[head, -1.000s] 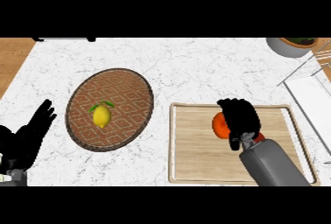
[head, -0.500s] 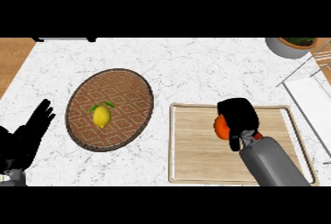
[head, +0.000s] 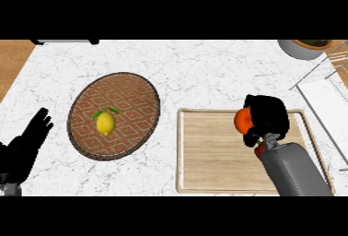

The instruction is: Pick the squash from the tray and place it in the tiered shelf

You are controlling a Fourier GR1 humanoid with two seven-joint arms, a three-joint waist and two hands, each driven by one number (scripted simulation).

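An orange squash (head: 241, 119) shows at the left side of my right hand (head: 267, 115), whose black fingers are curled round it and hide most of it. Hand and squash are over the upper right part of the wooden tray (head: 217, 156). The white wire tiered shelf (head: 331, 99) runs along the right edge of the head view, a short way right of the hand. My left hand (head: 26, 146) rests open, fingers up, at the lower left edge.
A round woven mat (head: 132, 97) lies left of the tray with a yellow lemon (head: 105, 123) on it. A grey pot with a plant (head: 305, 47) stands at the top right. Wood floor shows beyond the counter's left edge.
My right hand has closed round the squash and shifted slightly up and right on the tray. The left hand has hardly moved.
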